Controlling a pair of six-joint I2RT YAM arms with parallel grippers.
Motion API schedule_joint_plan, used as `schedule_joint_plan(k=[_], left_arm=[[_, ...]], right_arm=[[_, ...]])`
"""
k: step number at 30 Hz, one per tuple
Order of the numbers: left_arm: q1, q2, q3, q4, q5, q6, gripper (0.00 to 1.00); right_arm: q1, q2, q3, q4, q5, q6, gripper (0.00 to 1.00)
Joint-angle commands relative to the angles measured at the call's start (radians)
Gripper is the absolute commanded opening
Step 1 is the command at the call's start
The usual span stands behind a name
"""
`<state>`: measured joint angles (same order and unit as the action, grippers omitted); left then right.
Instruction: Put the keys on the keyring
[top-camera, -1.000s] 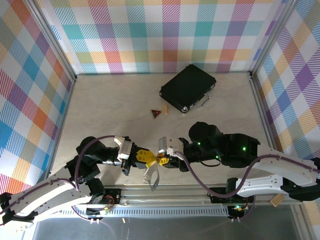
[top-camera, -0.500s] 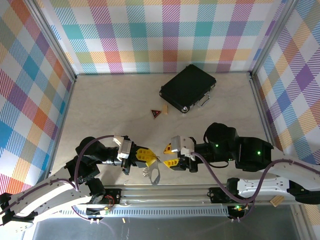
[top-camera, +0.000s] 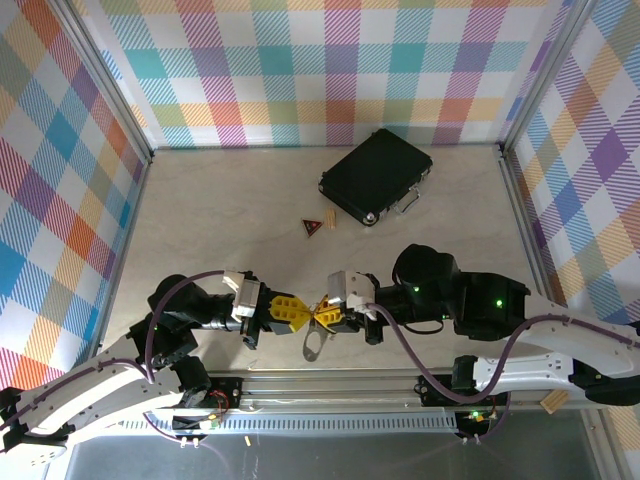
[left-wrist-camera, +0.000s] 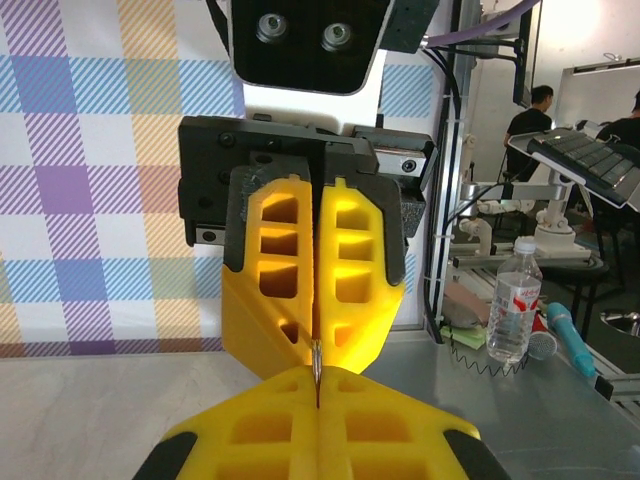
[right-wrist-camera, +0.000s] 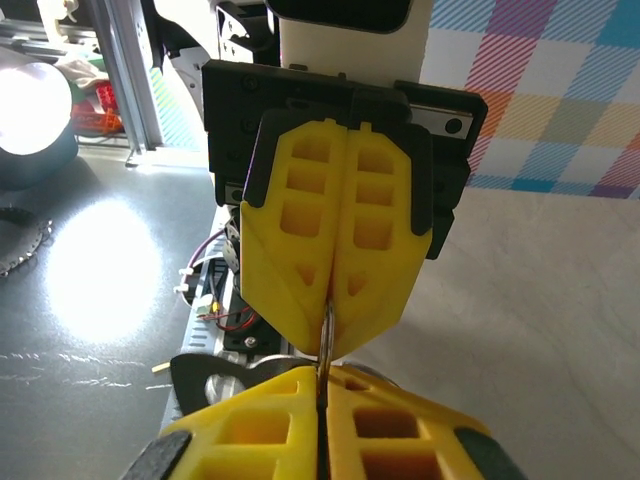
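Near the table's front edge my two grippers meet tip to tip. The left gripper (top-camera: 302, 313) and the right gripper (top-camera: 323, 313) are both shut on the keyring (top-camera: 313, 320), a thin silvery loop seen edge-on. In the left wrist view the keyring (left-wrist-camera: 316, 368) is a metal sliver pinched by my left gripper (left-wrist-camera: 318, 388), with the right gripper's yellow fingers (left-wrist-camera: 345, 270) facing it. In the right wrist view my right gripper (right-wrist-camera: 322, 388) clamps the keyring (right-wrist-camera: 326, 335). The keys (top-camera: 312, 346) hang below the joined tips; their black head (right-wrist-camera: 205, 375) shows at lower left.
A black case with metal latches (top-camera: 377, 176) lies at the back of the table. A small red-and-black triangular tag (top-camera: 312, 227) and a tiny tan piece (top-camera: 331, 222) lie in front of it. A metal rail (top-camera: 330, 385) runs along the near edge.
Half a second ago the right gripper had backed off to the right with its fingers apart. It has moved back left and shut on the ring opposite the left gripper, which held still.
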<state>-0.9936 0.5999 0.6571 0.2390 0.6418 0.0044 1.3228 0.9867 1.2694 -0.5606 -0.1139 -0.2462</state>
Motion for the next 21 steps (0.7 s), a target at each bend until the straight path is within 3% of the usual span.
schedule_joint_plan(k=[1, 5, 9, 16, 21], left_arm=[[-0.008, -0.020, -0.005, 0.044, -0.005, 0.009, 0.00], [-0.007, -0.023, 0.002, 0.002, -0.022, 0.035, 0.00], [-0.008, -0.028, 0.029, -0.141, -0.123, 0.113, 0.00], [-0.008, -0.010, 0.099, -0.361, -0.251, 0.219, 0.20], [-0.008, 0.024, 0.142, -0.462, -0.288, 0.253, 0.17]], right_arm=[[0.004, 0.006, -0.002, 0.020, 0.003, -0.006, 0.05], [0.004, 0.014, 0.016, -0.011, 0.022, -0.014, 0.00], [0.004, 0.041, 0.064, -0.088, 0.077, -0.028, 0.00], [0.004, 0.156, 0.197, -0.298, 0.183, -0.044, 0.00], [0.006, 0.211, 0.255, -0.363, 0.191, -0.052, 0.00]])
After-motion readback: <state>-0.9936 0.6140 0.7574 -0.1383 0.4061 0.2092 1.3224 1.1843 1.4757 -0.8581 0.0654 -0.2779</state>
